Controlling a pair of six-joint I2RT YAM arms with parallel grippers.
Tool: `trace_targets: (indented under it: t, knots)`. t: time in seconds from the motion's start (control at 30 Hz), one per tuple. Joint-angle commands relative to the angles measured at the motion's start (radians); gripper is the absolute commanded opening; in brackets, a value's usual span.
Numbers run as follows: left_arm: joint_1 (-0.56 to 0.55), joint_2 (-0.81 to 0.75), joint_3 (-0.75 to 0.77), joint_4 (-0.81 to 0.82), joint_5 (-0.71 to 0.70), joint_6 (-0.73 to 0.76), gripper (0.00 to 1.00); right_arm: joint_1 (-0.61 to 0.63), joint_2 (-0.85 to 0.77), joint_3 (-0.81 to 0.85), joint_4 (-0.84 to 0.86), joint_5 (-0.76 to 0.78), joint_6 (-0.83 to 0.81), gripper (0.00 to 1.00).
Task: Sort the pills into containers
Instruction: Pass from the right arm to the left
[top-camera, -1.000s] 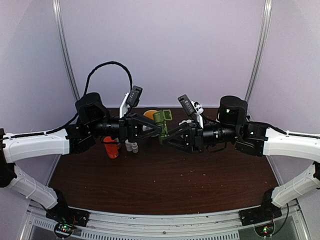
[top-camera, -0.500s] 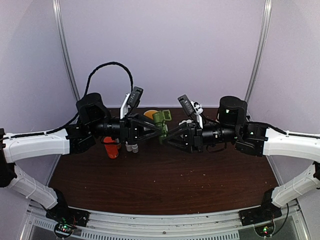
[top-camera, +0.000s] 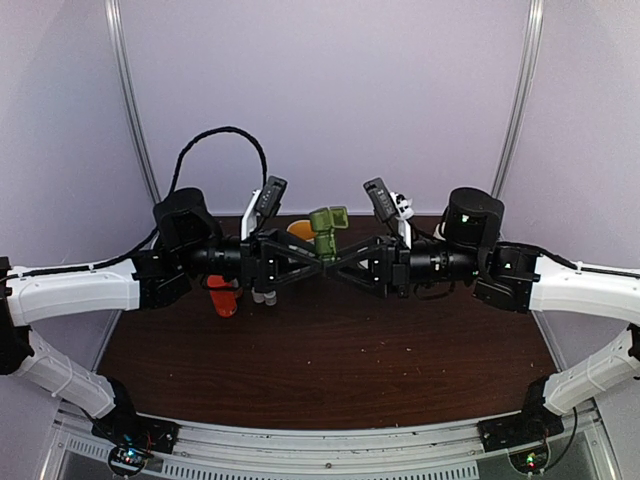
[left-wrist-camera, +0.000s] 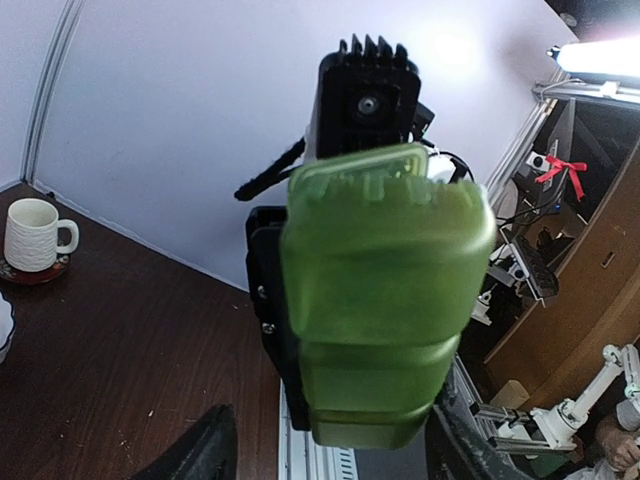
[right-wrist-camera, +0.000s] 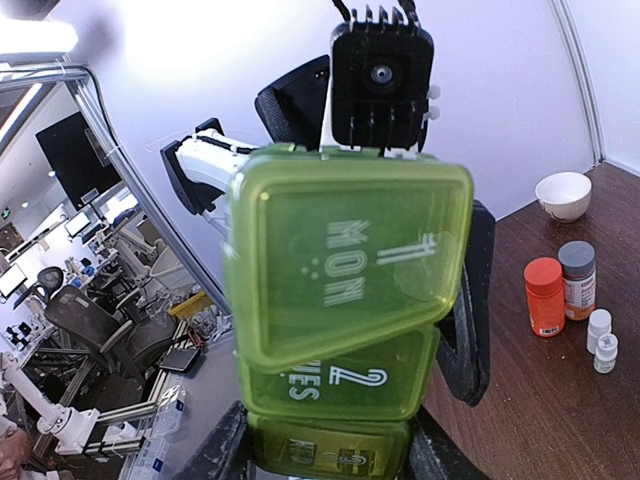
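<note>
**Left jaws release the pill box; the right jaws now carry it alone**

The green pill box (top-camera: 327, 228) hangs in the air over the near edge of the surface (top-camera: 330, 370), higher and more upright than a second ago. My right jaws are clamped on its lower end, and my left jaws have spread clear of it. Its MON lid (right-wrist-camera: 345, 265) tilts as if ajar. I can make out no pills inside, so I judge sorting has yet to start.

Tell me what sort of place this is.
Probably a robotics lab: a dark table inside a white test booth, with an office chair, a monitor and what looks like another white robot arm outside.
</note>
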Motion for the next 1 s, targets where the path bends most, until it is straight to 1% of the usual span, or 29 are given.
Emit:
trace_targets:
  t: [0.0,0.17,0.27,0.5,0.87,0.97]
  knots:
    - [-0.01,-0.001,-0.013,0.03,-0.005,0.002,0.67,0.005,-0.012,-0.008,0.065,-0.008,0.026,0.46]
    - [-0.02,0.007,-0.001,0.021,-0.009,0.008,0.68,0.004,-0.005,-0.002,0.063,-0.01,0.029,0.47]
    - [-0.022,0.007,0.004,0.018,-0.007,0.013,0.71,0.005,-0.002,0.004,0.044,-0.002,0.02,0.47]
    - [-0.026,0.018,0.012,0.017,-0.01,0.016,0.72,0.006,0.012,0.018,0.015,-0.002,0.011,0.47]
    - [-0.027,0.025,0.026,-0.031,-0.053,0.028,0.63,0.02,0.023,0.027,-0.019,-0.001,-0.013,0.49]
    - [-0.027,0.03,0.035,-0.046,-0.064,0.029,0.59,0.021,0.021,0.023,-0.019,-0.002,-0.015,0.49]
